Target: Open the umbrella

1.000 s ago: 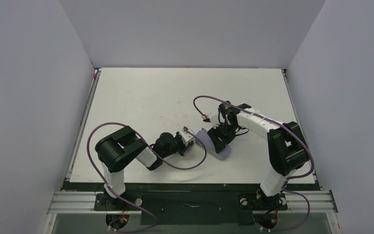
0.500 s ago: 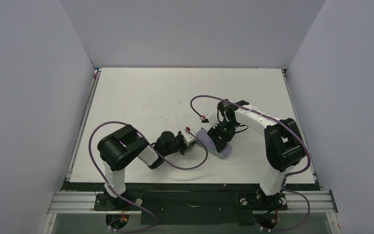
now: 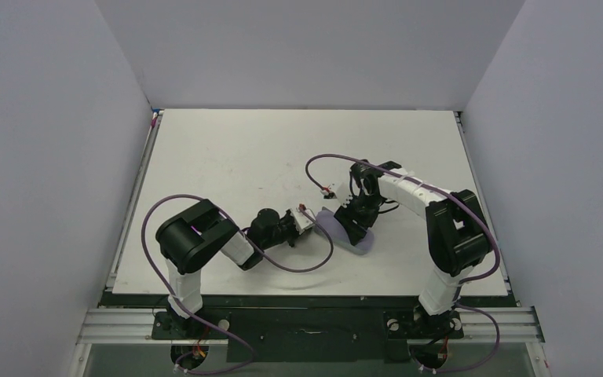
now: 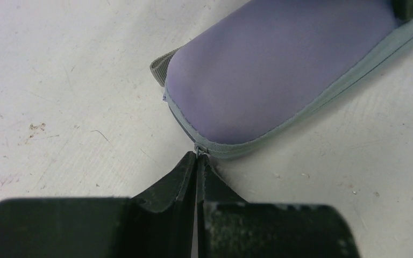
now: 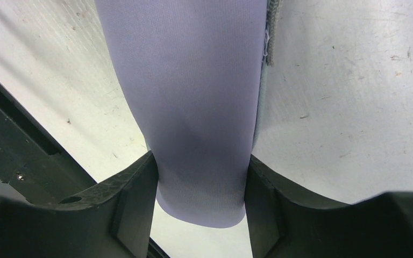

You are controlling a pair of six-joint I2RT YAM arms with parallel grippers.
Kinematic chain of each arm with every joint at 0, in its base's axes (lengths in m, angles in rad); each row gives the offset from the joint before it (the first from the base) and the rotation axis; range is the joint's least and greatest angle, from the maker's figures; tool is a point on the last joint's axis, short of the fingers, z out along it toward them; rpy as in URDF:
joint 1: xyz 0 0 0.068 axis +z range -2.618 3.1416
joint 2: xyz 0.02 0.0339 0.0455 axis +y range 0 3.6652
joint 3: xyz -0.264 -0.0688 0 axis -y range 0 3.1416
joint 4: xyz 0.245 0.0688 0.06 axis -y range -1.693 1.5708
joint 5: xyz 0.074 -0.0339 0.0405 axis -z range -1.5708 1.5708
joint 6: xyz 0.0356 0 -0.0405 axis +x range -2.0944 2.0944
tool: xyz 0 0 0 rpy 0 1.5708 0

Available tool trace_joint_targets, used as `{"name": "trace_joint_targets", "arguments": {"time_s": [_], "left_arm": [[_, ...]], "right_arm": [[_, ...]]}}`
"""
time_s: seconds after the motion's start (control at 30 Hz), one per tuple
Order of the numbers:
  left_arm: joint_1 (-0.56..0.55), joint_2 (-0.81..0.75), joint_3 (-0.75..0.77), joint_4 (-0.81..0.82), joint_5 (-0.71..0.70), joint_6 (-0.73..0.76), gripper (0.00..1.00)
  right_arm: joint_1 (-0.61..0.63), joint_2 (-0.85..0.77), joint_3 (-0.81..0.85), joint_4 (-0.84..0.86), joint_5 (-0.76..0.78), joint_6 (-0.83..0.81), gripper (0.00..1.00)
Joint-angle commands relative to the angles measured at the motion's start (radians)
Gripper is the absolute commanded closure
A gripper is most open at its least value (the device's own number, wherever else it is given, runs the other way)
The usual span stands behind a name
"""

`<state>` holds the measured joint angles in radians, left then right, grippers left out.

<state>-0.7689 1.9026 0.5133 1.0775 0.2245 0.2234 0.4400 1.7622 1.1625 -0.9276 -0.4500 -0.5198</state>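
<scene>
- You could not see the umbrella itself in any view. What showed was a closed lilac pouch point(image 3: 359, 240), and whether the umbrella was inside cannot be told.
- The pouch lay flat on the white table point(image 3: 243, 149), a little right of centre and toward the near edge. Its long axis ran from far left to near right.
- A grey zip point(image 4: 322, 97) ran along the pouch's edge. A small grey fabric tab point(image 4: 160, 64) stuck out at its left end.
- Your left gripper point(image 3: 312, 223) sat low at that left end. Its fingers point(image 4: 183, 177) were clenched together, and the little metal zip pull point(image 4: 199, 151) was pinched at their tips.
- Your right gripper point(image 3: 355, 216) came down from the far right over the pouch. One finger point(image 5: 137, 204) pressed against each long side, so it was grasping the pouch across its width.
- The two grippers were close together, with only the pouch's left end between them.
- Purple cables point(image 3: 298, 270) looped off both arms above the table.
</scene>
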Motion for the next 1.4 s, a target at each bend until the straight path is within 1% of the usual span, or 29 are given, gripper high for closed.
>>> {"name": "trace_joint_targets", "arguments": {"time_s": [0.0, 0.13, 0.2, 0.23, 0.3, 0.37, 0.43, 0.47, 0.53, 0.6, 0.63, 0.67, 0.7, 0.77, 0.83, 0.87, 0.9, 0.93, 0.97, 1.03, 1.1, 1.27, 1.37], "left_arm": [[-0.016, -0.011, -0.033, 0.013, 0.017, 0.110, 1.00], [-0.061, -0.103, -0.113, -0.024, 0.081, 0.155, 1.00], [-0.089, -0.152, -0.129, -0.078, 0.119, 0.151, 1.00], [-0.124, -0.160, -0.129, -0.101, 0.117, 0.141, 1.00], [-0.184, -0.159, -0.104, -0.115, 0.093, 0.099, 1.00], [-0.225, -0.112, -0.045, -0.115, 0.054, 0.039, 1.00], [-0.239, -0.038, 0.039, -0.126, 0.018, -0.024, 1.00], [-0.239, 0.007, 0.091, -0.129, -0.007, -0.055, 1.00], [-0.235, 0.060, 0.145, -0.132, -0.033, -0.062, 1.00], [-0.225, 0.074, 0.149, -0.100, -0.061, -0.066, 1.00], [-0.216, 0.051, 0.134, -0.074, -0.067, -0.075, 1.00], [-0.191, 0.035, 0.086, -0.018, -0.066, -0.099, 1.00], [-0.180, -0.011, 0.059, 0.007, -0.064, -0.109, 1.00], [-0.147, -0.097, -0.048, 0.027, -0.105, -0.154, 1.00], [-0.116, -0.191, -0.096, -0.028, -0.147, -0.183, 0.91], [-0.103, -0.217, -0.108, -0.081, -0.162, -0.188, 0.77], [-0.097, -0.255, -0.130, -0.100, -0.186, -0.189, 0.70], [-0.087, -0.266, -0.141, -0.112, -0.197, -0.187, 0.57], [-0.079, -0.270, -0.155, -0.112, -0.212, -0.179, 0.52], [-0.070, -0.244, -0.156, -0.095, -0.243, -0.164, 0.50], [-0.065, -0.199, -0.131, -0.064, -0.272, -0.156, 0.51], [-0.061, -0.075, -0.055, 0.015, -0.245, -0.129, 0.53], [-0.062, -0.017, 0.016, 0.042, -0.253, -0.109, 0.53]], "right_arm": [[0.000, 0.084, -0.030, 0.032, 0.091, -0.008, 1.00], [-0.029, 0.091, -0.011, 0.086, 0.124, 0.100, 1.00], [-0.039, 0.090, -0.005, 0.112, 0.145, 0.145, 1.00], [-0.041, 0.087, -0.006, 0.133, 0.150, 0.177, 1.00], [-0.038, 0.076, -0.010, 0.167, 0.152, 0.226, 1.00], [-0.026, 0.069, -0.011, 0.189, 0.128, 0.266, 1.00], [-0.009, 0.064, -0.015, 0.205, 0.098, 0.297, 1.00], [0.002, 0.060, -0.017, 0.211, 0.082, 0.307, 1.00], [0.013, 0.057, -0.026, 0.223, 0.069, 0.322, 1.00], [0.016, 0.052, -0.037, 0.228, 0.067, 0.321, 1.00], [0.015, 0.050, -0.043, 0.227, 0.070, 0.313, 1.00], [0.008, 0.047, -0.052, 0.226, 0.072, 0.302, 1.00], [0.003, 0.042, -0.056, 0.224, 0.074, 0.295, 1.00], [-0.008, 0.042, -0.060, 0.206, 0.076, 0.263, 1.00], [-0.017, 0.041, -0.063, 0.185, 0.070, 0.229, 1.00], [-0.020, 0.040, -0.067, 0.175, 0.069, 0.214, 1.00], [-0.022, 0.038, -0.070, 0.171, 0.063, 0.208, 1.00], [-0.023, 0.037, -0.076, 0.165, 0.060, 0.199, 1.00], [-0.024, 0.033, -0.077, 0.162, 0.053, 0.197, 1.00], [-0.024, 0.028, -0.084, 0.156, 0.041, 0.192, 1.00], [-0.021, 0.024, -0.088, 0.151, 0.033, 0.191, 1.00], [-0.014, 0.011, -0.103, 0.148, 0.023, 0.199, 1.00], [-0.008, 0.009, -0.107, 0.147, 0.022, 0.209, 1.00]]}}
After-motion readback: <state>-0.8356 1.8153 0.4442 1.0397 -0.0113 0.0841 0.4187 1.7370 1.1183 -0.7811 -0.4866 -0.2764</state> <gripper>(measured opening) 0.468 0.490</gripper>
